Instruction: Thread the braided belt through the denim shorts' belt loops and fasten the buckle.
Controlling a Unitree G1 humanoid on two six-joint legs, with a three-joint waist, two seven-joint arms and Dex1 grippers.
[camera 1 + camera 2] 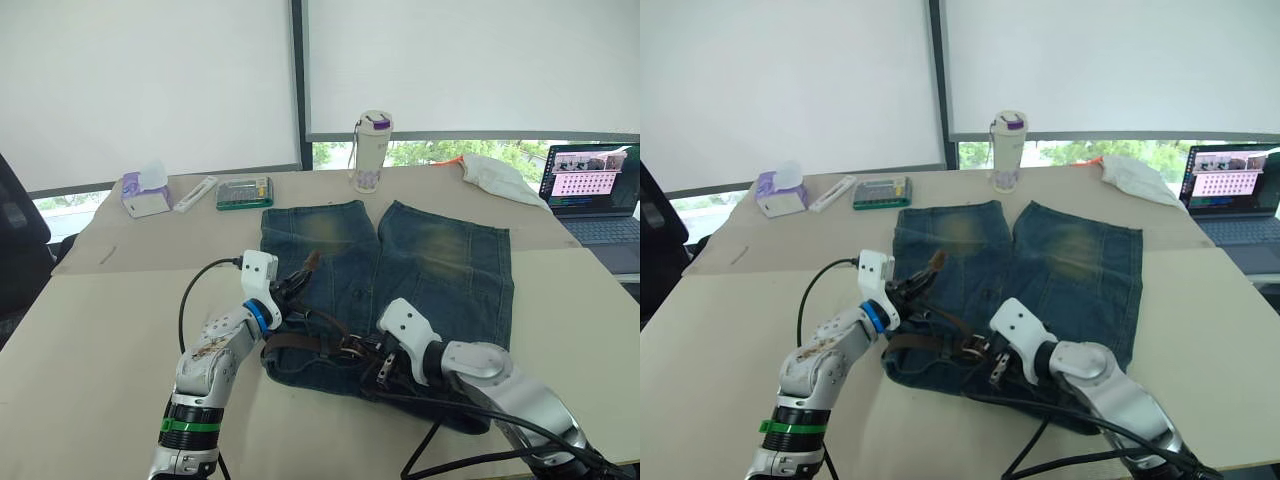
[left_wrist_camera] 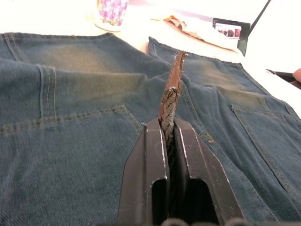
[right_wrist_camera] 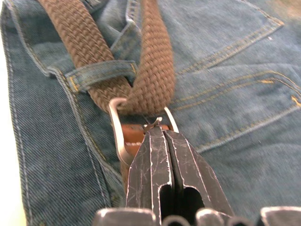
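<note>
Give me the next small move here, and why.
Probably the left gripper pulls the belt tip farther through the buckle. The right gripper pins the buckle on the denim shorts, and the braided belt passes through its frame but looks slack.

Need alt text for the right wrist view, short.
The right gripper, fingers shut, pinches the silver buckle of the braided belt, which passes through the frame and under a belt loop on the denim shorts.

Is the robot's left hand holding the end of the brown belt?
Yes, the left gripper has its two black fingers shut on the tip of the brown belt, which sticks up above the shorts.
</note>
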